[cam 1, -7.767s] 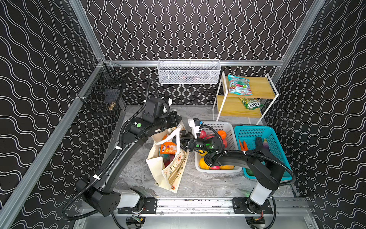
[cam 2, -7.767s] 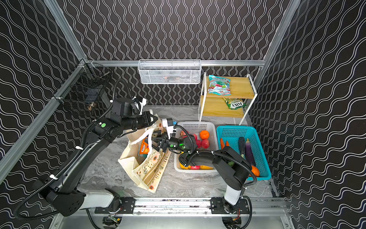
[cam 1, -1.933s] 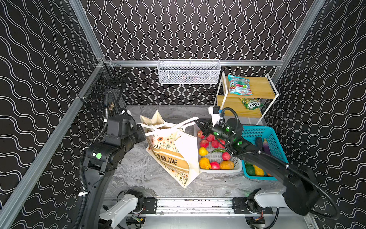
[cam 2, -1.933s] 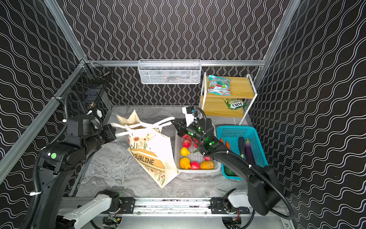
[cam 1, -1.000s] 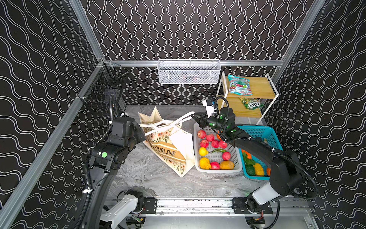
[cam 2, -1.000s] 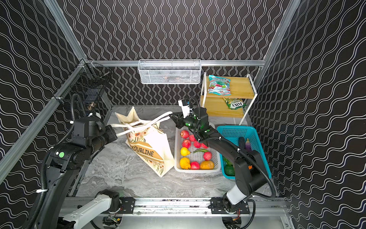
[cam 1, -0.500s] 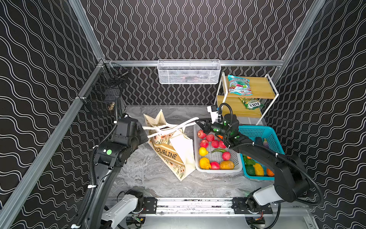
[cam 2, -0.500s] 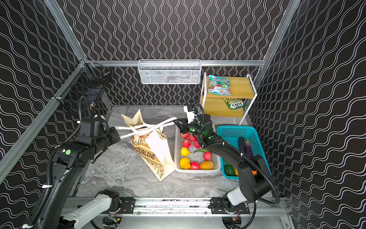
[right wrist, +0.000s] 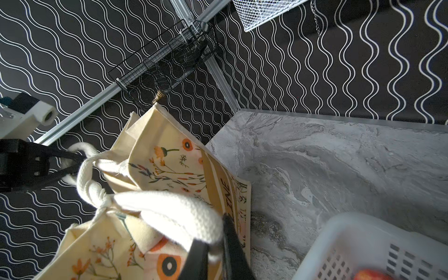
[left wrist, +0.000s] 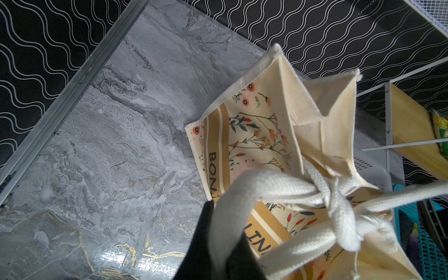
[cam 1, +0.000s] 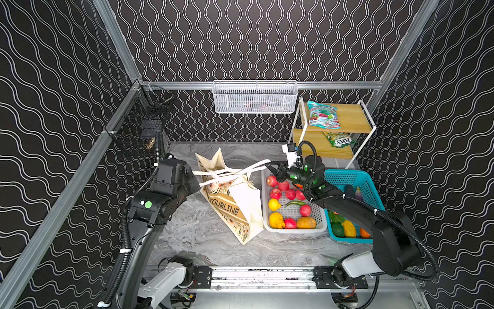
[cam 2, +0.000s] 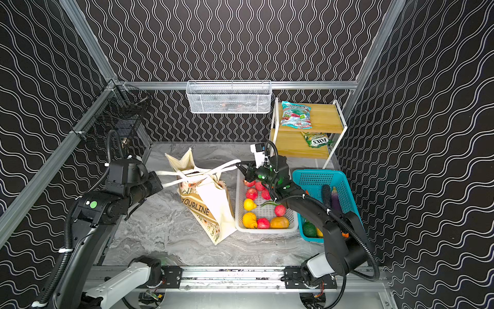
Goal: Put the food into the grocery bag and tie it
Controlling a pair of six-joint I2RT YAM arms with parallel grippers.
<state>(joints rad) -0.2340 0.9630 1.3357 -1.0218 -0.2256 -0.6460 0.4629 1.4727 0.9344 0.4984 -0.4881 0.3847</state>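
The left claw (cam 1: 197,184) and the right claw (cam 1: 269,168) are each clamped tight on one of the thick white strap handles (left wrist: 274,185). The straps are drawn apart, with a knot (left wrist: 337,203) between them over the cream floral canvas bag (cam 1: 235,206). Its tan band reads "OURLINE" in both top views and "BON" in the left wrist view. The bag stands on the grey marble table (cam 1: 192,230), just beside the white perforated plastic basket (cam 1: 294,230). A green glossy packet (cam 1: 339,140) on the wooden shelf (cam 1: 352,120) reads "FOX'S".

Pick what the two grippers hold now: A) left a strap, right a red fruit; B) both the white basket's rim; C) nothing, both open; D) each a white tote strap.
D: the left gripper and right gripper are each shut on one of the strap handles of the grocery bag, drawn to opposite sides of the knot.
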